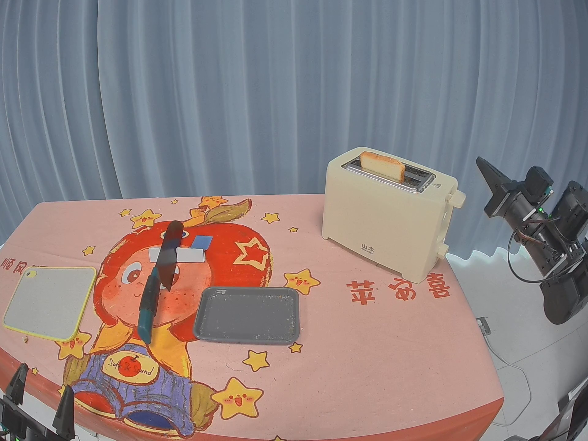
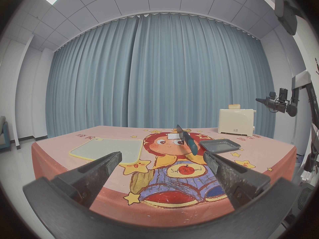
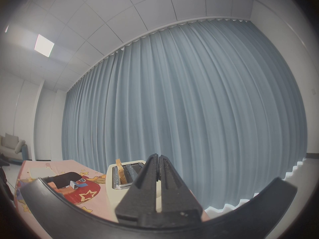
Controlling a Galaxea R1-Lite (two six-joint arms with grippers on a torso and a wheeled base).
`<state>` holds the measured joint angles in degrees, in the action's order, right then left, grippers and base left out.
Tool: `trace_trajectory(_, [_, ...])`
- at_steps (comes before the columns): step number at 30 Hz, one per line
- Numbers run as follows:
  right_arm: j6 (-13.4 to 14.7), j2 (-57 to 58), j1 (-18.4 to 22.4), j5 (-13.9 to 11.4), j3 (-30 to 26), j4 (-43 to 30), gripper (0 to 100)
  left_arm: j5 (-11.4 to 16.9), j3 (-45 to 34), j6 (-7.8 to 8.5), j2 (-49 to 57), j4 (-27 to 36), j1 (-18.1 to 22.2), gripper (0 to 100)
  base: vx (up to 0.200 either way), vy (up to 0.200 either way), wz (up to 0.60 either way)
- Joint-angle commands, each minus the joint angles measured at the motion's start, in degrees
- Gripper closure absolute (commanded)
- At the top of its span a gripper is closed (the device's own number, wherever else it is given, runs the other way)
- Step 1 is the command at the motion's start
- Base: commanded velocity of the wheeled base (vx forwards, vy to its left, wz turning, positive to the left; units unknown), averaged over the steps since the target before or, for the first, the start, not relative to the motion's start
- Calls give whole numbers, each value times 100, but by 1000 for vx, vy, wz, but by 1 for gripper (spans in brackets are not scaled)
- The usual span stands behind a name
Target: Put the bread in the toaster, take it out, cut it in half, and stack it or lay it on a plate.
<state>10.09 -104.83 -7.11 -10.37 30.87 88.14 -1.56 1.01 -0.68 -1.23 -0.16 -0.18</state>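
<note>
Bread (image 1: 382,166) stands in toaster (image 1: 386,225), seemingly near the closed, empty right claw (image 3: 158,161).

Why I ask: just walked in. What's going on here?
Nothing is being held. The bread stands up out of the toaster. The right hand, shut, is off the table beside the toaster; the left hand, open, is at the near left edge. The knife, cutting board and grey plate lie untouched.

The toaster (image 1: 392,218) is smooth plastic with a shiny metal top, the tray (image 1: 248,315) matt, the tablecloth (image 1: 380,362) printed cloth
</note>
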Motion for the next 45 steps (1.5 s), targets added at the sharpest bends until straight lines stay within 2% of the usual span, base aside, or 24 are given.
trace_trajectory(1, [-104, -548, -19, 9, -28, 151, 100, -2, -101, -2, -9, -2, 1, 0, 0, 0, 0])
trace_trajectory(45, [-403, -890, -98, 27, -388, 142, 100, -2, -101, -11, -9, -2, 1, 0, 0, 0, 0])
